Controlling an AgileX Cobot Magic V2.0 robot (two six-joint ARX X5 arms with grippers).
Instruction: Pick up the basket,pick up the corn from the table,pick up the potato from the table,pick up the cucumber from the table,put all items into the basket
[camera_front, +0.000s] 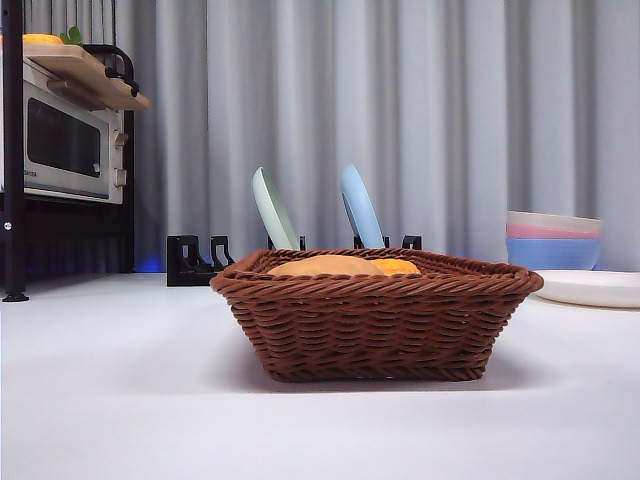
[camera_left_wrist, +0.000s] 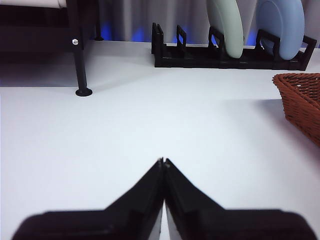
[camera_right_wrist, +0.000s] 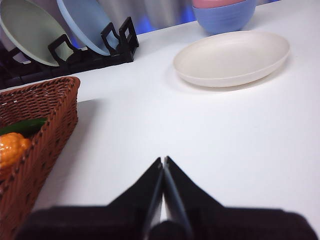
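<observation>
Left gripper (camera_left_wrist: 163, 161): jaws pressed together on nothing, low over the plain white table (camera_front: 120, 400), the basket just off to one side. Right gripper (camera_right_wrist: 163, 160): likewise clenched and empty beside the basket's other side. The shallow reddish-brown woven wicker basket (camera_front: 375, 320) stands mid-table. Inside it lie the rounded tan potato (camera_front: 325, 266), the glossy orange-yellow corn cob (camera_right_wrist: 11, 147) and the dark green cucumber (camera_right_wrist: 22, 126). Beyond, a black rack (camera_front: 190, 262) holds a pale green plate (camera_front: 272, 210) and a light blue plate (camera_front: 360, 208).
</observation>
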